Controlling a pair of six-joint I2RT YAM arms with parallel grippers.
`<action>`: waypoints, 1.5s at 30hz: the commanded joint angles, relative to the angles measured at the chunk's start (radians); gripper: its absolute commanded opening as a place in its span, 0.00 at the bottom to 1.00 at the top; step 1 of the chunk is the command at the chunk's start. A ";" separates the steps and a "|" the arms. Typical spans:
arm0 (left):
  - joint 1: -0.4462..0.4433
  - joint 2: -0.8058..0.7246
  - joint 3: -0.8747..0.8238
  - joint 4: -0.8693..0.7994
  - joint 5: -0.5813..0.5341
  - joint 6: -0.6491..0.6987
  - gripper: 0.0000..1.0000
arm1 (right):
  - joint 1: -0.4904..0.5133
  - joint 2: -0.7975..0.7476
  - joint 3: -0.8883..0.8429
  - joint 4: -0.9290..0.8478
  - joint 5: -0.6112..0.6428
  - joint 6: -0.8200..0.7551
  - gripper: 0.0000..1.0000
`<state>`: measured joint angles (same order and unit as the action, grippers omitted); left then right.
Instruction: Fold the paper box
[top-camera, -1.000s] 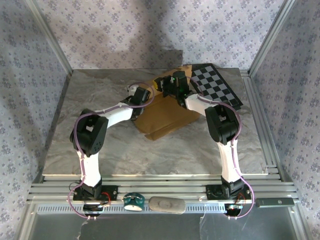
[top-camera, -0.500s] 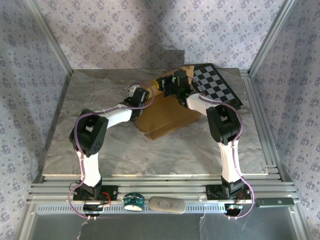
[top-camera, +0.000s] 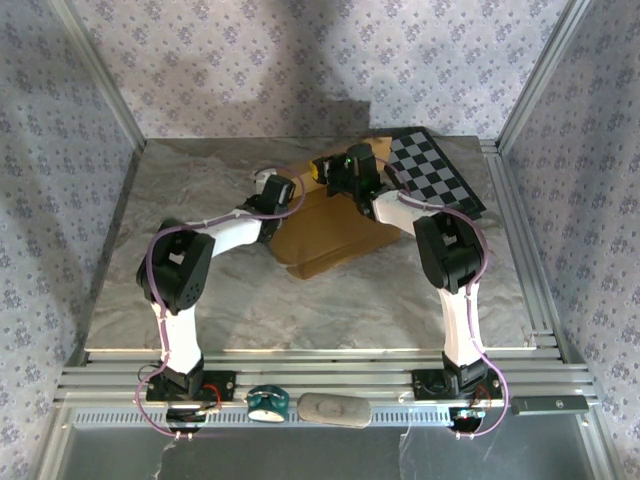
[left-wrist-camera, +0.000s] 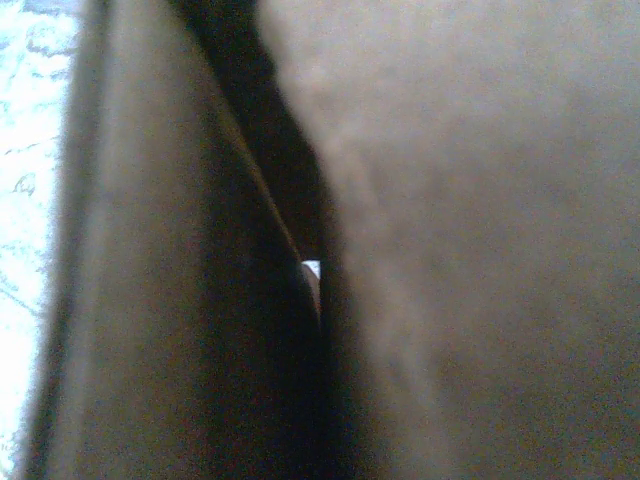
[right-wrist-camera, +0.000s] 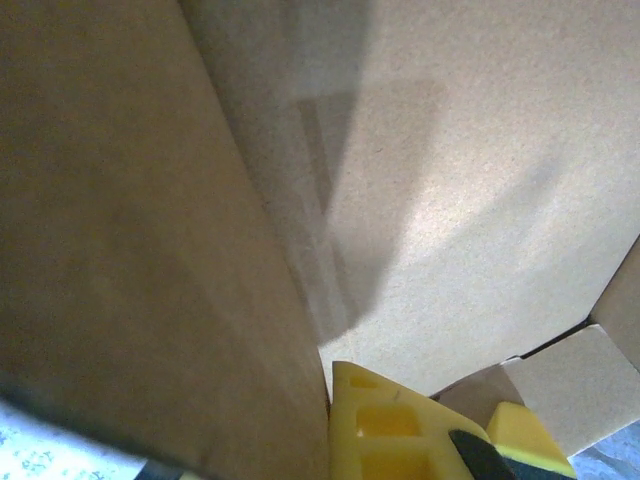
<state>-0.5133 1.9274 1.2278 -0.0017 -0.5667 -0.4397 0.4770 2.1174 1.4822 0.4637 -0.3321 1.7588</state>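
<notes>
Paper box (top-camera: 335, 232) sits just left of the checkerboard (top-camera: 440, 175); step in hand is probably raising its far side. Left gripper (top-camera: 285, 190) and right gripper (top-camera: 335, 172) are both there, but I cannot tell either's finger opening. Next move likely calls for pushing over the crease.

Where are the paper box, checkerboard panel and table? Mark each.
paper box (top-camera: 335, 237): top external view, its flat brown middle.
checkerboard panel (top-camera: 440, 175): top external view, its middle squares.
table (top-camera: 190, 200): top external view, bare left part.
</notes>
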 joint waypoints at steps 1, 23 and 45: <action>0.021 0.071 0.086 -0.174 -0.120 -0.102 0.00 | 0.036 -0.059 -0.043 0.004 -0.036 0.091 0.00; 0.046 0.073 0.102 -0.241 -0.109 -0.273 0.25 | 0.039 -0.066 -0.037 -0.028 -0.013 0.111 0.00; 0.090 0.096 0.128 -0.290 -0.113 -0.281 0.00 | 0.038 -0.072 -0.022 -0.035 0.004 0.133 0.00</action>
<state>-0.4854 1.9728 1.3437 -0.1585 -0.5766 -0.6605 0.5133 2.1056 1.4677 0.4759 -0.2447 1.8450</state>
